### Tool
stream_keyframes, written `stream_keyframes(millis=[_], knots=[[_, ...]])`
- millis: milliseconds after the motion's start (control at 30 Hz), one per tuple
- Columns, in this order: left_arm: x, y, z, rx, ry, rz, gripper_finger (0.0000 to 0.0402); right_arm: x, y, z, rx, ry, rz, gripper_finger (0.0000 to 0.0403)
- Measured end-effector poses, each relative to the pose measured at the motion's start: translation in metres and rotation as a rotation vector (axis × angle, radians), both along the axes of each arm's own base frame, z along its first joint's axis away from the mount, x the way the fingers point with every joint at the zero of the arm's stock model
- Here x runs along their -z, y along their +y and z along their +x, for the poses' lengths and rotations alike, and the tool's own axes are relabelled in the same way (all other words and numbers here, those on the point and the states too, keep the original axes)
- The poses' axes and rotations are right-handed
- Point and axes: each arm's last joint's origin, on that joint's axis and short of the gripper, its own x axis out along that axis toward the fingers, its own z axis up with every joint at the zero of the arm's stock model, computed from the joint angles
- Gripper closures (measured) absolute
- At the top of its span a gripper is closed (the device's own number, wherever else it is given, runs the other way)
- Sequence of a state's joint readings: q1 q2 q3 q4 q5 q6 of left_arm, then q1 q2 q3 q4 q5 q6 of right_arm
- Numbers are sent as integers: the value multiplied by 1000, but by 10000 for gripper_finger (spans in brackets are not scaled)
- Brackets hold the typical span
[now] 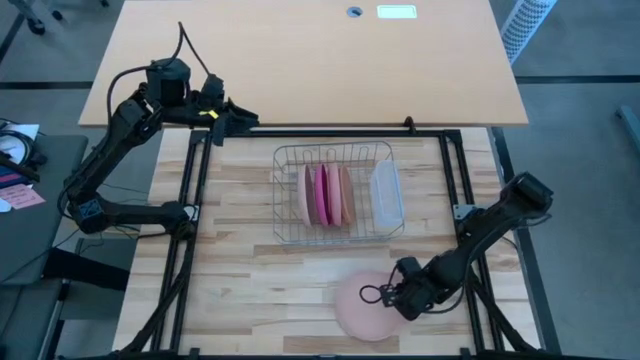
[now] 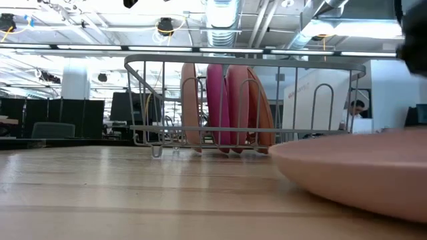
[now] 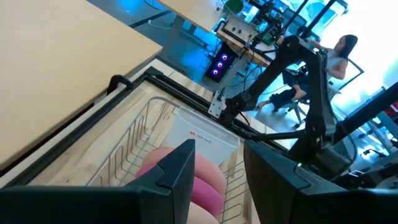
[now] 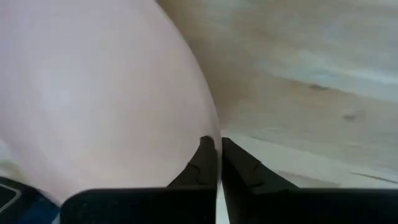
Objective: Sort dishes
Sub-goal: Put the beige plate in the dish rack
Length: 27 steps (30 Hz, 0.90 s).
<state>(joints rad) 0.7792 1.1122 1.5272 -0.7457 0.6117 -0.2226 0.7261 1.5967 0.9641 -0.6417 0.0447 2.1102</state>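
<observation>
Pinching the thin right rim of the pale pink plate (image 1: 366, 305) lying flat near the rack (image 1: 336, 196), the right gripper (image 1: 399, 296) risked losing it on lifting, its hold looking shallow.

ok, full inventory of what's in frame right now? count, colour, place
wire rack: one, silver, table centre
plates in rack: about four, salmon-orange, pale pink and magenta, standing on edge
loose plate: one, pale pink, flat on the table in front of the rack
tub: one, translucent, in the rack's right end
table: one, light wood with a black frame
people: two, seated, in the room beyond the table
left claw: one, dark, parked at the far left corner, fingers apart, empty
right claw: one, dark, shut on the loose plate's rim
</observation>
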Motion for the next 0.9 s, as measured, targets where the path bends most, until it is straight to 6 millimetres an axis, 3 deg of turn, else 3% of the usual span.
stream_keyframes(millis=[233,400,667,900], knots=[[-1,0,0,-1,-10,-6,270,-72,0,15,-80,-223,32,401],[-14,-6,-5,-2,-109,15,270,-123,-13,34,-28,-324,30,401],[-34,-22,-22,-7,-250,51,270,-190,-65,71,100,-590,-190,402],[-50,-41,-43,-62,-361,149,270,-231,-122,86,119,-697,-426,403]])
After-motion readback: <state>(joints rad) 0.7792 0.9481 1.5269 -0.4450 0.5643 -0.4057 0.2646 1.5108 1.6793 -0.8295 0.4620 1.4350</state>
